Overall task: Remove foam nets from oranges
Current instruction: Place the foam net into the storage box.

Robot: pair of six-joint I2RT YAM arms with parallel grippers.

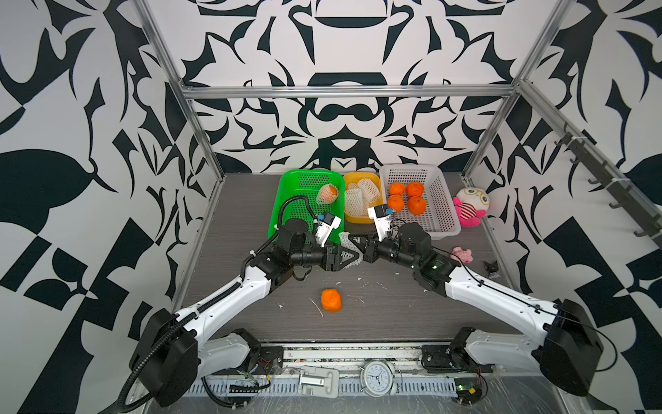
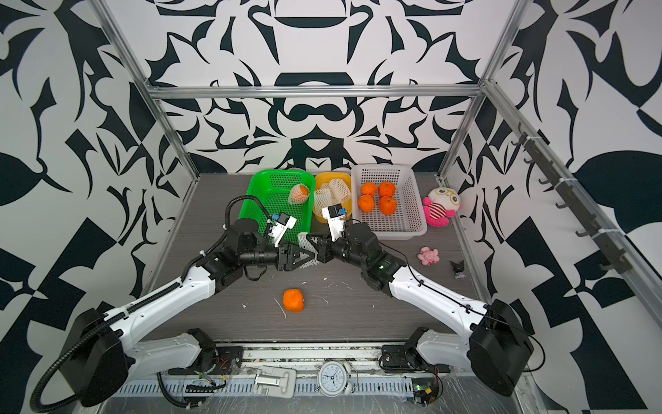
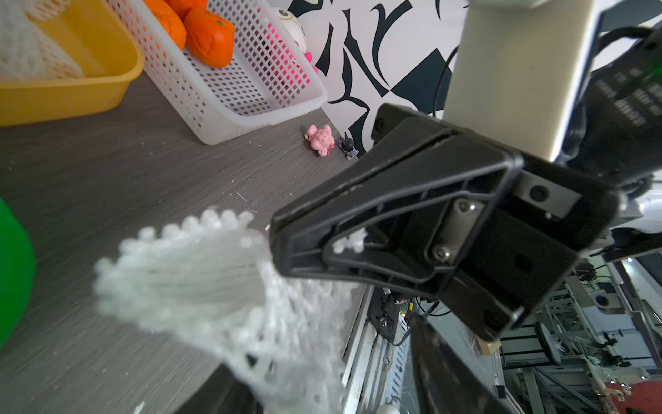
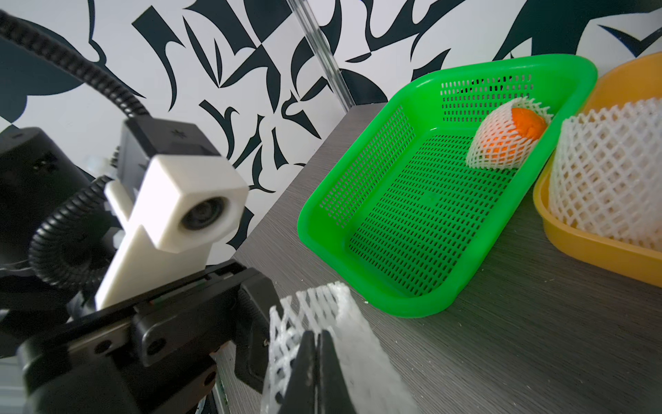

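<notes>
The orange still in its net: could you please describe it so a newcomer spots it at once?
Start at the green basket on the table's far edge, leftmost of three containers. The orange lies alone inside, the only fruit sheathed in a white foam net.

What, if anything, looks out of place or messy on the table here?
One bare orange lies alone on the near part of the table, away from the four oranges in the white basket, and its sides look dented. White foam shreds are scattered around it.
</notes>
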